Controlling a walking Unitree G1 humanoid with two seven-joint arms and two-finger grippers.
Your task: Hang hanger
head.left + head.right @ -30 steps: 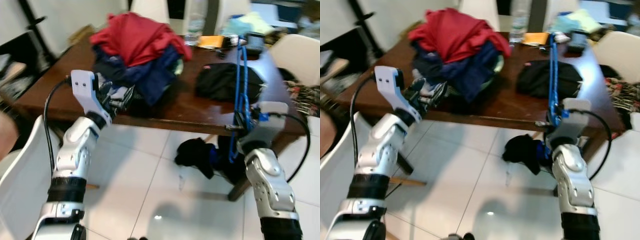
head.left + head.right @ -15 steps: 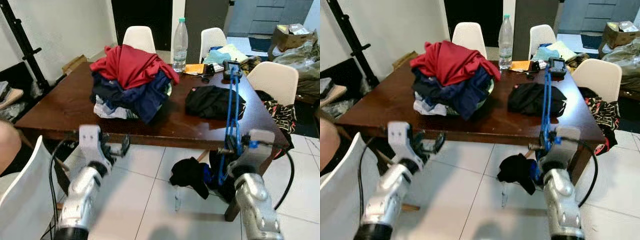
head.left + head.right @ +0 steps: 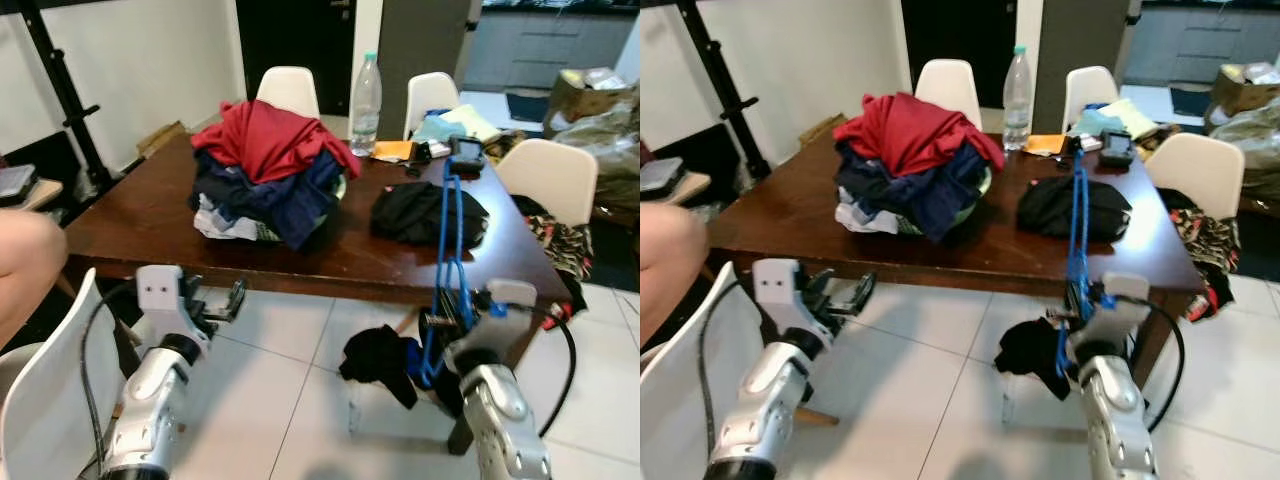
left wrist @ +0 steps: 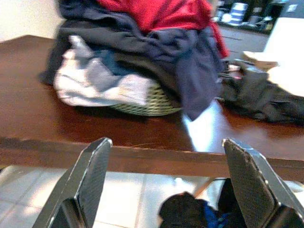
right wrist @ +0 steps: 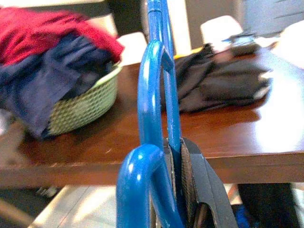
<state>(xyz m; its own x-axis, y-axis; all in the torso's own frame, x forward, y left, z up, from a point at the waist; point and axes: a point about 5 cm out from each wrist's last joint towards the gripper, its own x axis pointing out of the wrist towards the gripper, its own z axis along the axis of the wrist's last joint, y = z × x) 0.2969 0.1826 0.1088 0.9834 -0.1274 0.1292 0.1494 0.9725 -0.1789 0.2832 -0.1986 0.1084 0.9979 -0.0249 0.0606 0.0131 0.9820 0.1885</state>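
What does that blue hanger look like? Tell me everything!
The hanger is bright blue, smooth like plastic, made of thin rounded bars with curved ends. It stands upright, seen edge-on, clamped near its bottom in the right end effector, in front of the brown table. Nothing hangs on it.

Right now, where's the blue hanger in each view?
Left eye: blue hanger right of centre, upright in the right pincer.
Right eye: right of centre, same.
Right wrist: centre, close up, clamped.
Left wrist: absent.
Shared landmark: the laundry basket on the brown table.
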